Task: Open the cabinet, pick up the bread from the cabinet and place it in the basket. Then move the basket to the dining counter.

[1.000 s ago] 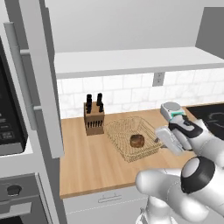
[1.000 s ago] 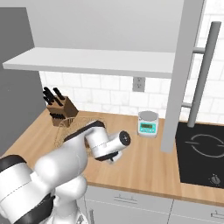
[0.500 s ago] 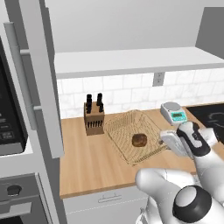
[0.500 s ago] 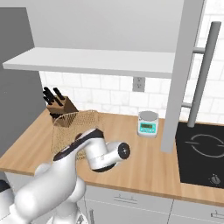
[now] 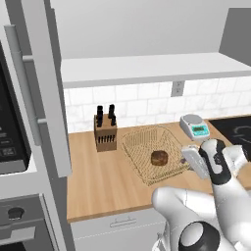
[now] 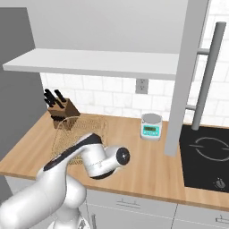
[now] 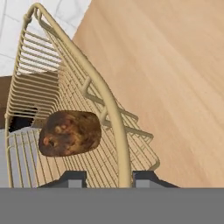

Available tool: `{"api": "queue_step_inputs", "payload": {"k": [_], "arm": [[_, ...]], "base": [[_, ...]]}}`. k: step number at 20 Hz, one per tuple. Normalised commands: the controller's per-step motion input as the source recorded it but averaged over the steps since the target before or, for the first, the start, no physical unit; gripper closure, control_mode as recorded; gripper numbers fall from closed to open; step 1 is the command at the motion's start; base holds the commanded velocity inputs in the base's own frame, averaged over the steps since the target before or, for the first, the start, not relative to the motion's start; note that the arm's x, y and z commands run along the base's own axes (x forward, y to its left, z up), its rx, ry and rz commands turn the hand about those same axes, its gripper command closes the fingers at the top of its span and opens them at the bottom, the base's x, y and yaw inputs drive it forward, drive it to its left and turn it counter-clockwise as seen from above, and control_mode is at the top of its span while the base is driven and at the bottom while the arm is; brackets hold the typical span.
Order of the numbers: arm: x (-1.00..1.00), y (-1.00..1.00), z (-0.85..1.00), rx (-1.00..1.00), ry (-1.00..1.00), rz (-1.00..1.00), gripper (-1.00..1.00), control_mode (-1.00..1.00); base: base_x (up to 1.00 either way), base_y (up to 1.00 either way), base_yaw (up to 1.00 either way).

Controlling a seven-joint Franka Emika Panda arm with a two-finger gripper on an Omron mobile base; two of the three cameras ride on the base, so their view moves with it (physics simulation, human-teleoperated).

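The golden wire basket [image 5: 142, 136] hangs tilted just above the wooden counter with the dark-brown bread [image 5: 159, 157] lying inside it. My gripper [image 5: 187, 164] is at the basket's right rim and shut on it. In the hand view the basket's rim [image 7: 101, 89] runs down between my two fingertips, with my gripper [image 7: 109, 176] around it and the bread [image 7: 70, 133] just left of it. From the right base view the basket [image 6: 89, 123] sits partly behind my arm. The cabinet's open door [image 5: 46, 98] hangs at the left, beside its white shelf [image 5: 147, 68]. The dining counter is out of view.
A knife block [image 5: 105, 130] stands left of the basket against the tiled wall. A small kitchen scale [image 5: 194, 126] sits to the basket's right, with a black hob [image 5: 240, 128] beyond it. The cabinet's other open door [image 6: 185, 76] hangs over the counter.
My hand has sunk a little and my elbow has swung downward. The basket with the bread has shifted slightly to the right.
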Motion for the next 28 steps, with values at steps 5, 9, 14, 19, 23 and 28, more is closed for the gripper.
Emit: {"api": "queue_step_inputs", "payload": {"k": [5, 9, 14, 19, 23, 28], "arm": [[-0.11, 0.0, 0.42, 0.12, 0.38, -0.18, 1.0, -1.0], [-0.39, 0.0, 0.36, 0.07, 0.1, -0.22, 1.0, -1.0], [-0.57, -0.01, 0.44, 0.0, -0.01, -0.21, 1.0, -1.0], [-0.25, 0.0, 0.57, -0.08, 0.0, -0.17, 1.0, -1.0], [-0.01, 0.0, 0.74, -0.1, 0.0, -0.13, 1.0, -1.0], [-0.23, 0.0, 0.77, -0.01, 0.0, -0.02, 1.0, -1.0]], "base": [[0.0, 0.0, 0.0], [0.0, 0.0, 0.0], [0.0, 0.0, 0.0], [0.0, 0.0, 0.0], [0.0, 0.0, 0.0], [0.0, 0.0, 0.0]]}}
